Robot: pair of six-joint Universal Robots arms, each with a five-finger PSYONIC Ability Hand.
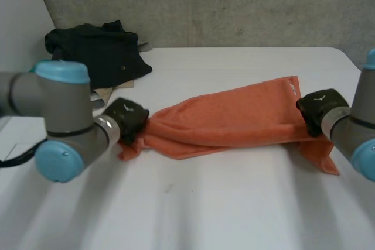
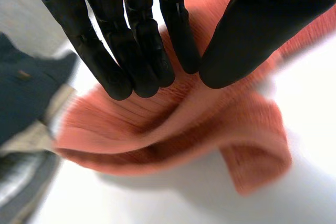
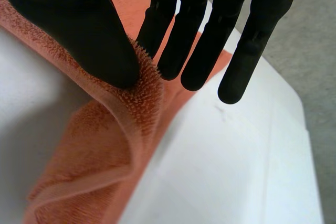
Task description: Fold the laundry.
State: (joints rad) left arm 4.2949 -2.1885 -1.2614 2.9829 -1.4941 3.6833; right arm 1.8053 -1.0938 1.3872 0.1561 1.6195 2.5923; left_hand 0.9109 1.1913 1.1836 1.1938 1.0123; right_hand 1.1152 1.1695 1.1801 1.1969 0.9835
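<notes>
Towel point(image 1: 228, 124) of orange terry lies stretched in a long, loosely folded band across the middle of the white bench point(image 1: 222, 209), its pile looped and its edge hemmed. The left robot hand point(image 1: 130, 120) pinches one bunched end between straight fingers point(image 2: 131, 51) and thumb. The right robot hand point(image 1: 319, 109) pinches the opposite end's hem between thumb point(image 3: 79, 30) and fingers, with a corner lying on the bench beside it. Dark garments point(image 1: 96, 51) lie heaped at the far left, well apart from the towel.

text: none legible | orange towel point(image 1: 234, 122): no readable label | numbers, signs: none
</notes>
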